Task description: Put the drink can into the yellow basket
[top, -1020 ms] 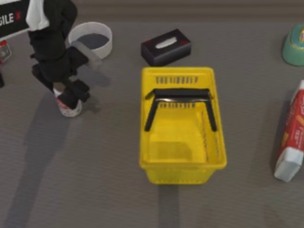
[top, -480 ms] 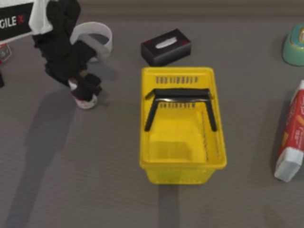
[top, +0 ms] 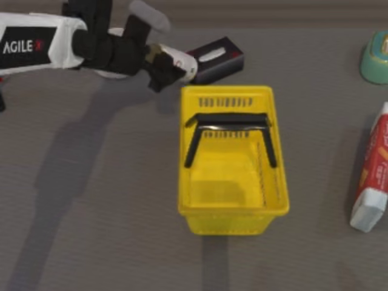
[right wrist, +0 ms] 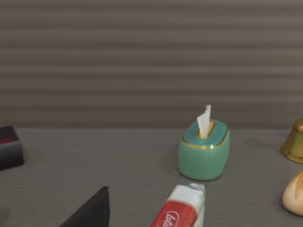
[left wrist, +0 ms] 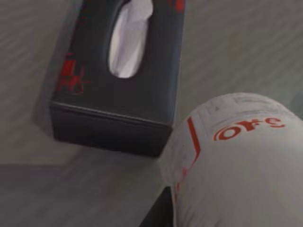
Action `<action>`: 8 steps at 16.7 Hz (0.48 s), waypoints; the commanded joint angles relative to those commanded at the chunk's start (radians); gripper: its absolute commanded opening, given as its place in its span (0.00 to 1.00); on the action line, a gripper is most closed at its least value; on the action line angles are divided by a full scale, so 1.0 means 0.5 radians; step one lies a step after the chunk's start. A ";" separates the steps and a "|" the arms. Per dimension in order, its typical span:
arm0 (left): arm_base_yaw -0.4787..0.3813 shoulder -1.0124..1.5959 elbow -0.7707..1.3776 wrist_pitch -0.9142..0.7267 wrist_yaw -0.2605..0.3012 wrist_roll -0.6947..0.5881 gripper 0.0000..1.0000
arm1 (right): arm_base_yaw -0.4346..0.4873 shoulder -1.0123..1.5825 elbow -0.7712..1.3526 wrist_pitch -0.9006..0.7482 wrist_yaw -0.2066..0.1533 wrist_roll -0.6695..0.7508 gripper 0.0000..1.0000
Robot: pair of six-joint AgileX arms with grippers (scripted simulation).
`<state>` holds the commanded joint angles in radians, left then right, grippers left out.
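The drink can point(top: 183, 63), white with red lettering, is lifted off the table with my left gripper point(top: 168, 65) shut on it. It hangs just beyond the far left corner of the yellow basket point(top: 230, 225), over the edge of a black tissue box point(top: 215, 56). In the left wrist view the can point(left wrist: 236, 161) fills the near corner, with one dark finger point(left wrist: 161, 213) against its side and the tissue box point(left wrist: 118, 80) below. The basket stands mid-table with its black handles point(top: 229, 121) folded across the opening. My right arm is outside the top view.
A white bowl point(top: 108, 74) lies mostly hidden under my left arm. At the right edge stand a green tissue holder point(top: 376, 57) and a red-and-white toothpaste carton point(top: 373, 176). The right wrist view shows the same holder point(right wrist: 204, 149), the carton point(right wrist: 180, 208) and a golden bell point(right wrist: 294, 142).
My left gripper has lifted the can from the table at the left and carried it right and towards the back, up to the basket's far left corner.
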<state>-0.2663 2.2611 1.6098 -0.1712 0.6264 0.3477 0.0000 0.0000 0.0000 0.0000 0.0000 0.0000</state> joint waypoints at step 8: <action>-0.089 -0.236 -0.474 1.496 1.009 -0.486 0.00 | 0.000 0.000 0.000 0.000 0.000 0.000 1.00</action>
<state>-0.3110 2.1433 1.3727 0.5767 1.1311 0.1048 0.0000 0.0000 0.0000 0.0000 0.0000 0.0000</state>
